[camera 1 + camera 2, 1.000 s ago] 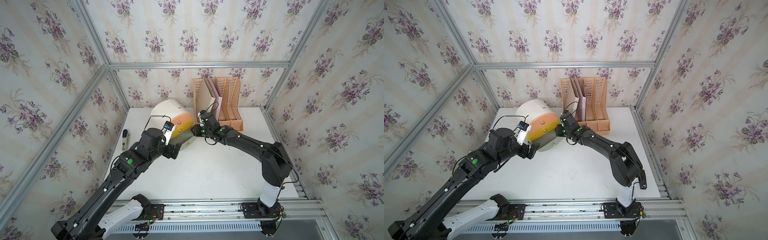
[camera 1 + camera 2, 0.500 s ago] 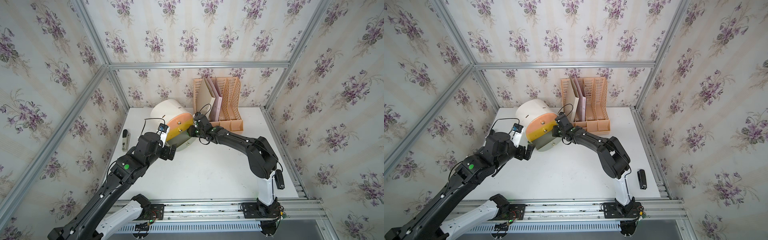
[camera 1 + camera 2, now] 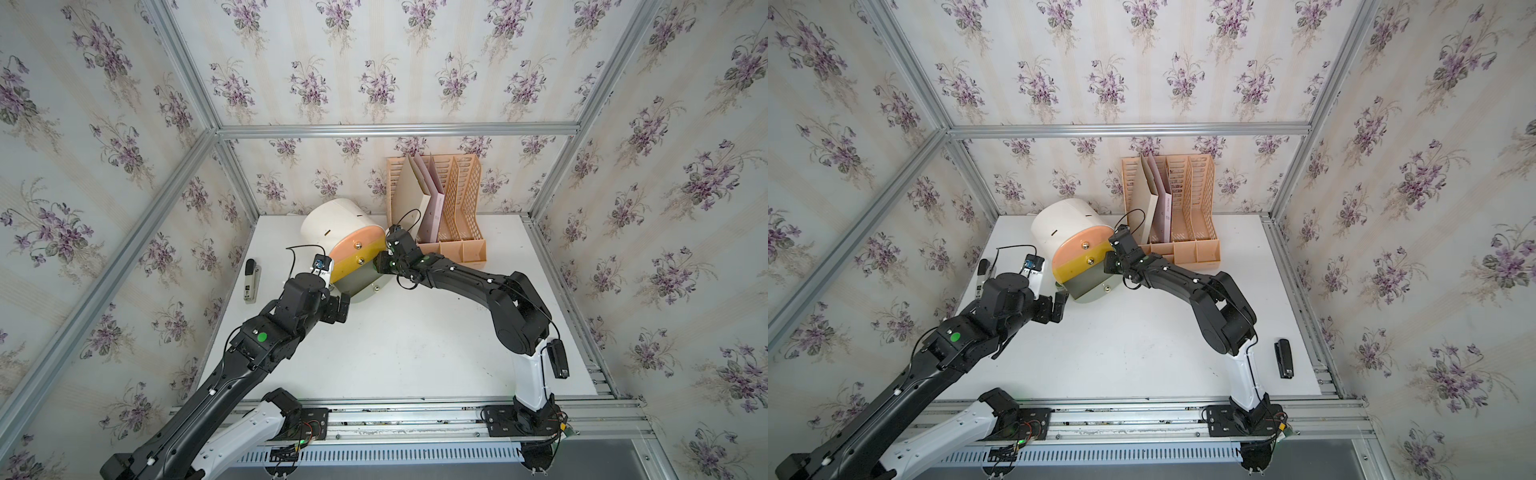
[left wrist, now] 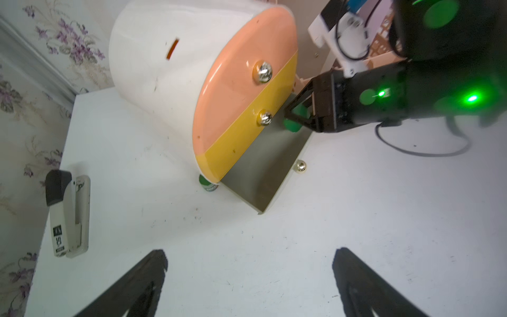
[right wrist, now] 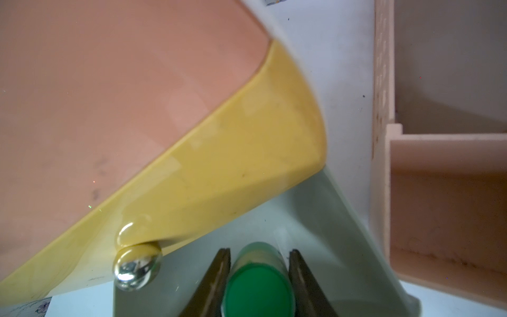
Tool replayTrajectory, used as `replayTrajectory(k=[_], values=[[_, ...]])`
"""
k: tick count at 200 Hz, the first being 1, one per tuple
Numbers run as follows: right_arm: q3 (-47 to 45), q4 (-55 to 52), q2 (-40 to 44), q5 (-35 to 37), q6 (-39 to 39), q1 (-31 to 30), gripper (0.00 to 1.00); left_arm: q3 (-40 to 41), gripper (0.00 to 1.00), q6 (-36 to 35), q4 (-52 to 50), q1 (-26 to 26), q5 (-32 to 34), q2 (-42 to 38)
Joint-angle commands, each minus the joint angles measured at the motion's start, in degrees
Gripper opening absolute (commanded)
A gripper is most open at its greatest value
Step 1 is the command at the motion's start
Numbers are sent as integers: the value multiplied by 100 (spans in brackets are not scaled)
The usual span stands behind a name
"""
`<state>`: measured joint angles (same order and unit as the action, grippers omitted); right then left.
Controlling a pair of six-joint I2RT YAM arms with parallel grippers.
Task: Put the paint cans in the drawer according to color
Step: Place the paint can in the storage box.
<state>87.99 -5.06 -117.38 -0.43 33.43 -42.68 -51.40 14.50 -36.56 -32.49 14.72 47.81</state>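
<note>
The drawer (image 3: 332,224) (image 3: 1059,224) is a white rounded chest at the back of the table. Its grey-green bottom drawer (image 3: 365,282) (image 4: 263,164) is pulled out. My right gripper (image 3: 380,262) (image 3: 1111,264) (image 5: 259,263) hangs over that open drawer's far corner, shut on a green-lidded paint can (image 5: 259,288) (image 4: 292,126). A second green-lidded paint can (image 4: 208,186) (image 3: 1060,286) stands on the table against the chest's near left corner. My left gripper (image 3: 336,309) (image 3: 1057,309) (image 4: 251,258) is open and empty over the table in front of the chest.
A peach lattice file rack (image 3: 453,208) with folders stands right of the chest, close behind my right wrist. A white-and-grey stapler (image 3: 250,280) (image 4: 68,214) lies at the table's left edge. A black stapler (image 3: 1284,357) lies near the right edge.
My right gripper has moved a little left with the green can, over the open grey-green drawer, and its elbow has swung in. My left gripper has drawn back from the chest.
</note>
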Motion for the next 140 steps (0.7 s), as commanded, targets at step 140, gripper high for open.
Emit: replayTrajectory(k=[140], values=[[-110, -78, 604, 78, -21, -4, 47, 3296, 99, 1555, 3386, 2292, -480, -91]])
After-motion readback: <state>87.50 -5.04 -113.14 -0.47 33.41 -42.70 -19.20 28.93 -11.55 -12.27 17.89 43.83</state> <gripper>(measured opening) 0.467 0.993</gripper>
